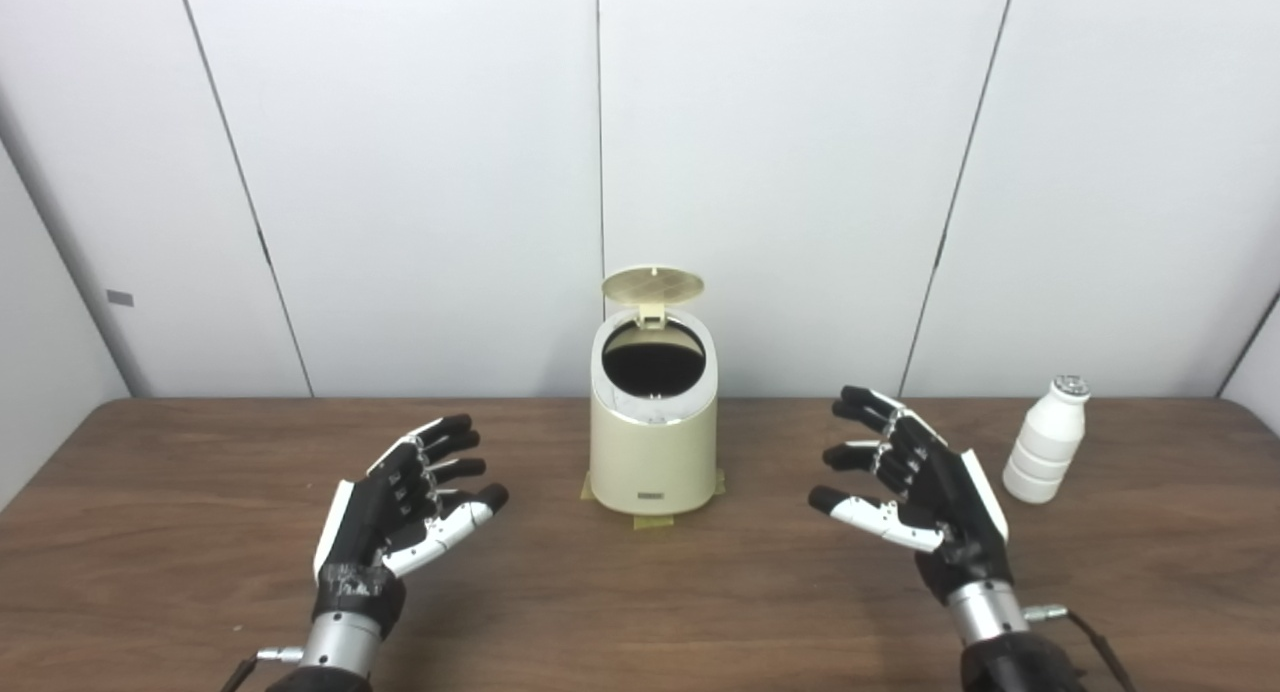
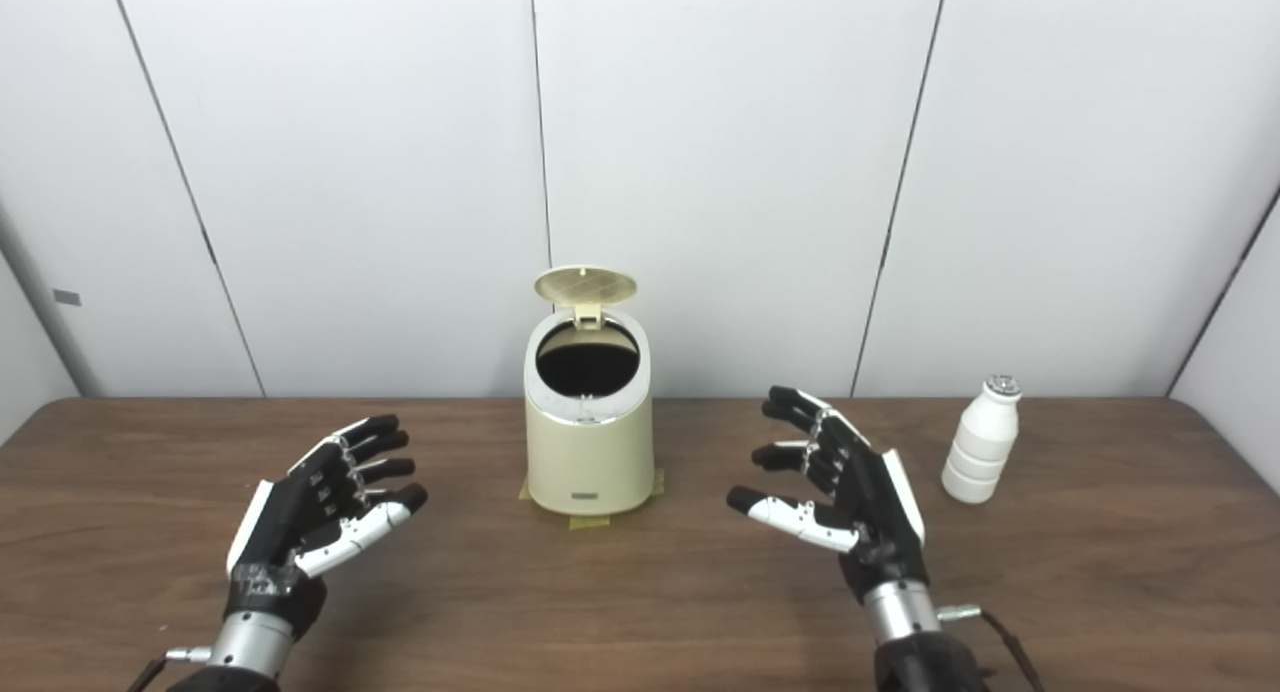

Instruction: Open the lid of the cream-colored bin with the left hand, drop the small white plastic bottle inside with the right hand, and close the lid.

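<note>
A brown wooden table (image 1: 200, 572) carries the cream bin (image 1: 652, 452) and white bottle (image 1: 1046, 442).

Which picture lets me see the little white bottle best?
The left eye view shows the small white plastic bottle a bit better: it looks slightly bigger there, standing upright on the table past the right hand. The right eye view shows the same whole bottle, only slightly smaller and further from the picture's edge.

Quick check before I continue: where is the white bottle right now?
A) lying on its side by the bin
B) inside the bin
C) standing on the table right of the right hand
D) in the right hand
C: the white bottle stands upright on the table, apart from the open right hand.
</note>
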`<action>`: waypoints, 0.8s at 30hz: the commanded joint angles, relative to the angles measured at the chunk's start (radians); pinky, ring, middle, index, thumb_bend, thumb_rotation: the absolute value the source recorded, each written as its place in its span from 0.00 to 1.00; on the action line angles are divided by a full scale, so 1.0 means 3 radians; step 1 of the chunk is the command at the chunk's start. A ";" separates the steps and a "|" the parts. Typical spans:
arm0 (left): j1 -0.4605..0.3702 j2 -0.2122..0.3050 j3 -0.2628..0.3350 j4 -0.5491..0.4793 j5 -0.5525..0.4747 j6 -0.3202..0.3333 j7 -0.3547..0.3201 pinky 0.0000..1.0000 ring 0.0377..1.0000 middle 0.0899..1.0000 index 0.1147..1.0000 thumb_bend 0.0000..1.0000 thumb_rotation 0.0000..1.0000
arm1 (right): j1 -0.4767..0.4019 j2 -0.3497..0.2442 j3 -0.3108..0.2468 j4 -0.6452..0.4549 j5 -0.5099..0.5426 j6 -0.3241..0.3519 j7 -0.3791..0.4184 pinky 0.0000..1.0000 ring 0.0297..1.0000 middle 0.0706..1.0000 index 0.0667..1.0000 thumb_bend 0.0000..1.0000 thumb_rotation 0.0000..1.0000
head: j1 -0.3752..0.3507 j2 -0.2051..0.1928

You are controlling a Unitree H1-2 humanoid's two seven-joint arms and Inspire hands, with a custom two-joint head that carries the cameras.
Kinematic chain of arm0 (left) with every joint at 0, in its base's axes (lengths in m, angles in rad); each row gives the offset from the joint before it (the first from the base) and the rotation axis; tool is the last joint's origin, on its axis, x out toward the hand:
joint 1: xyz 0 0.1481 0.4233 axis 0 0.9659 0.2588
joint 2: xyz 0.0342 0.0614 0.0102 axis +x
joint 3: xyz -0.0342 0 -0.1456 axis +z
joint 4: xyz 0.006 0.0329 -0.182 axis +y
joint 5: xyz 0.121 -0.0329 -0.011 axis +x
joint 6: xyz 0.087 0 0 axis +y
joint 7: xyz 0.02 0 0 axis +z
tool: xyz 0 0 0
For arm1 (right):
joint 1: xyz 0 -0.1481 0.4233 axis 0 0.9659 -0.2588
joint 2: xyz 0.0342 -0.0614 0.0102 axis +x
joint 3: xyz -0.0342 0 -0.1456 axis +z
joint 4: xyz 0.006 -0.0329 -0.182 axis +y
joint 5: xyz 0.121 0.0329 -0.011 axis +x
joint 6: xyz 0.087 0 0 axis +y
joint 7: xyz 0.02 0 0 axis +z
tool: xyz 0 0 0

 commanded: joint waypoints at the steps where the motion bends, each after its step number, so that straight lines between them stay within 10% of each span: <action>1: -0.0080 0.0048 -0.0020 -0.0013 0.0033 -0.0191 -0.0006 0.56 0.69 0.74 0.75 0.74 0.14 | -0.0325 -0.0243 -0.0038 -0.0304 -0.0105 0.0074 0.0050 0.56 0.61 0.77 0.77 0.78 0.26 | -0.0088 -0.0037; 7: -0.0103 0.0127 -0.0002 0.0102 0.0085 -0.0303 0.0000 0.55 0.67 0.73 0.74 0.70 0.11 | -0.0612 -0.0609 -0.0118 -0.0714 -0.0321 0.0558 0.0056 0.53 0.62 0.76 0.76 0.78 0.18 | -0.0477 -0.0206; 24: -0.0206 0.0298 0.0052 0.0353 0.0001 -0.0338 -0.0034 0.60 0.73 0.77 0.76 0.63 0.01 | -0.0840 -0.1456 -0.0694 -0.0584 -0.0621 0.0984 -0.0064 0.66 0.76 0.80 0.76 0.81 0.21 | -0.1069 -0.0489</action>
